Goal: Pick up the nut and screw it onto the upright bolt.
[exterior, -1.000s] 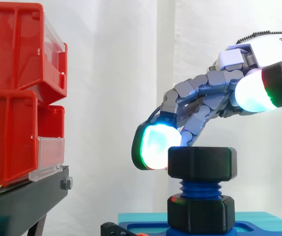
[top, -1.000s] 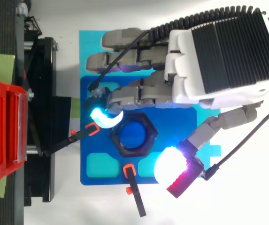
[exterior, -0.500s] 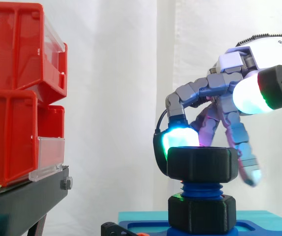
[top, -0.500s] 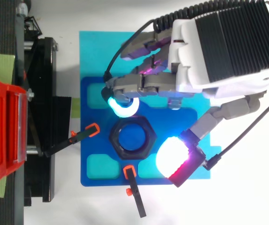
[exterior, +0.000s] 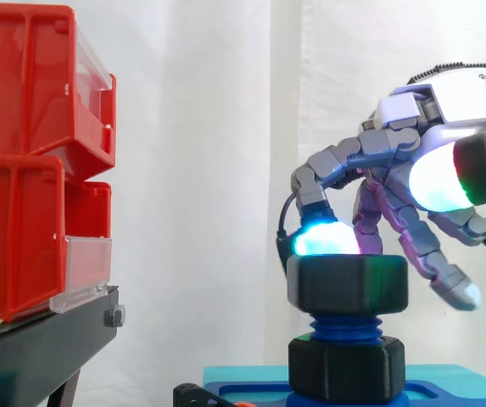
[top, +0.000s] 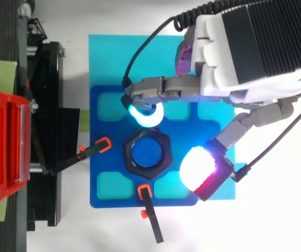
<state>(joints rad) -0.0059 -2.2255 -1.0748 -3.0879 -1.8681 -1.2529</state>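
Observation:
A black hex nut point(exterior: 347, 284) sits on the blue threads of the upright bolt point(exterior: 344, 326), above a second black nut point(exterior: 347, 369) at the bolt's foot. From above, the nut point(top: 147, 154) rings the blue bolt top point(top: 147, 156). My hand point(exterior: 446, 93) reaches in from the right, above the nut. One bent finger rests its cyan tip point(top: 145, 113) at the nut's far edge. The glowing thumb point(top: 197, 170) hangs on the near right, apart from the nut. The other fingers point(exterior: 421, 246) hang loosely behind it. The hand point(top: 255, 47) is open.
The bolt stands on a blue plate point(top: 108, 178) lying on a cyan mat point(top: 103, 58). Two black clamps with orange tips point(top: 95, 149) point(top: 149, 207) point at the nut. Red bins point(exterior: 22, 170) on a black stand point(exterior: 39, 348) fill the left.
The cyan fingertip has swept from the nut's left side round to its far edge. The other fingers have bent at the knuckles and hang down. The thumb has shifted slightly right.

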